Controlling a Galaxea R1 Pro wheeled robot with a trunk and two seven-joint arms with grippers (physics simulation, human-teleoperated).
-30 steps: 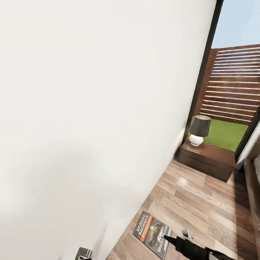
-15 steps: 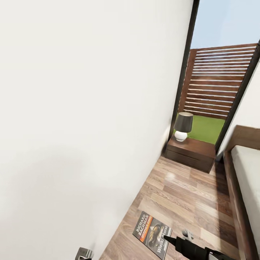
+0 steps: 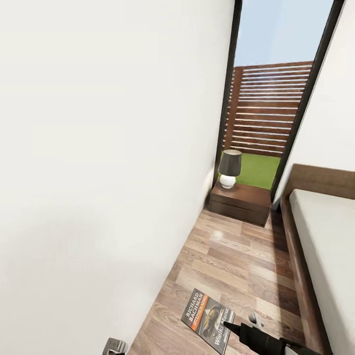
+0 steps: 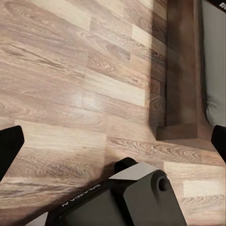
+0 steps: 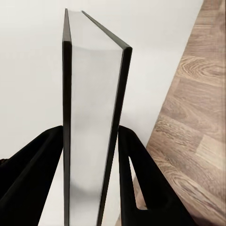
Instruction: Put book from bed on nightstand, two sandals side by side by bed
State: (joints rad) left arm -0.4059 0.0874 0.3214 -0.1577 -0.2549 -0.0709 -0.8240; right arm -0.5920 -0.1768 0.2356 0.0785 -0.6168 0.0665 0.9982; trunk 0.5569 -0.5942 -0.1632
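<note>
In the head view, the book point(image 3: 208, 319) sits at the bottom centre of the frame, cover up, held by the right gripper point(image 3: 228, 326), whose dark arm comes in from the lower right corner. The right wrist view looks along the book's point(image 5: 92, 122) pale page edge, which stands between the two black fingers point(image 5: 141, 174) of the right gripper point(image 5: 92, 179); both press against the covers, so this gripper is clamped on the book.

A white wall point(image 3: 108, 162) takes up the left half of the head view. The wood-plank floor point(image 3: 236, 266) runs as a narrow strip from the bottom centre toward the middle of the frame, between the wall and the bed point(image 3: 323, 246) at the right edge, with its pale mattress and dark wooden frame. At the far end of the strip, right of centre, stands a nightstand point(image 3: 241, 202) with a lamp point(image 3: 229, 168) on its top, just in front of a tall window point(image 3: 276, 98) showing a slatted fence and grass.

In the left wrist view, the left gripper point(image 4: 113, 146) has its two black fingertips point(image 4: 9, 146) at opposite edges of the frame, spread wide with nothing between them, above the floor point(image 4: 70, 84) and a corner of the bed frame point(image 4: 181, 127).
</note>
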